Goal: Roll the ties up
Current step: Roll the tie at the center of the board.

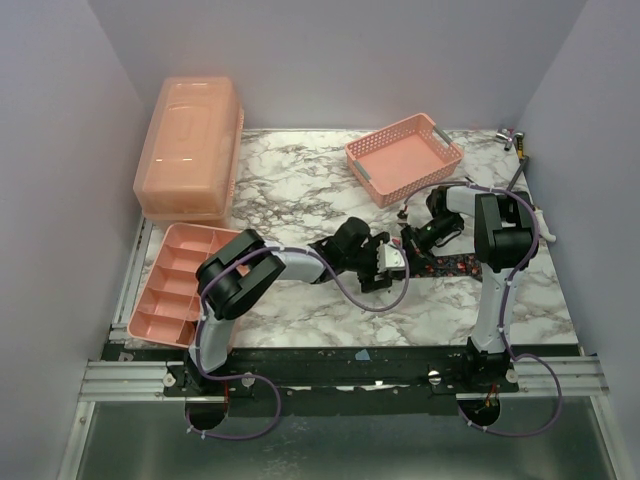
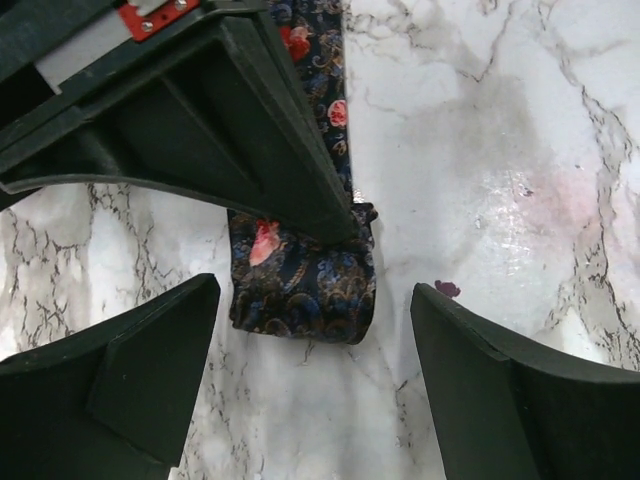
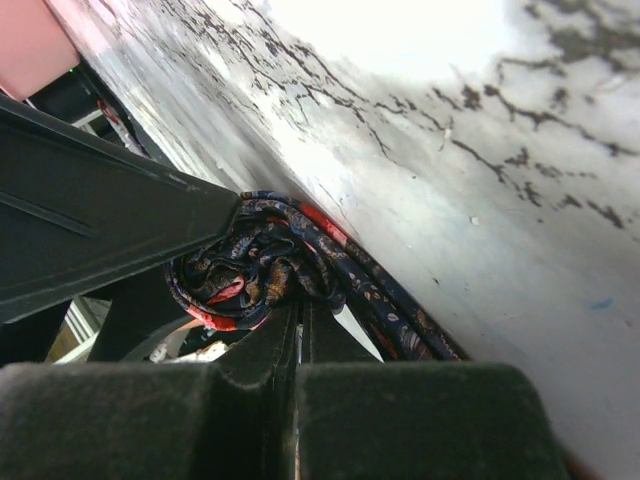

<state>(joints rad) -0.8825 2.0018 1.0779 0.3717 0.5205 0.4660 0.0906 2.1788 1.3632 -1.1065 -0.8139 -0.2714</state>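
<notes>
Marble desk (image 1: 300, 190), white walls all round. Way off to the left of the tie (image 2: 300, 290) sits a pink divided tray (image 1: 170, 285). My left end effector (image 2: 315, 295) is spread wide, one finger either side of the tie's rolled end, not touching it. My right end effector (image 3: 298, 305) is closed tight, tips jammed into that coil; can't tell if any fabric's actually pinched. Rest of the tie runs flat off to the right, pink basket (image 1: 405, 155) behind it.
</notes>
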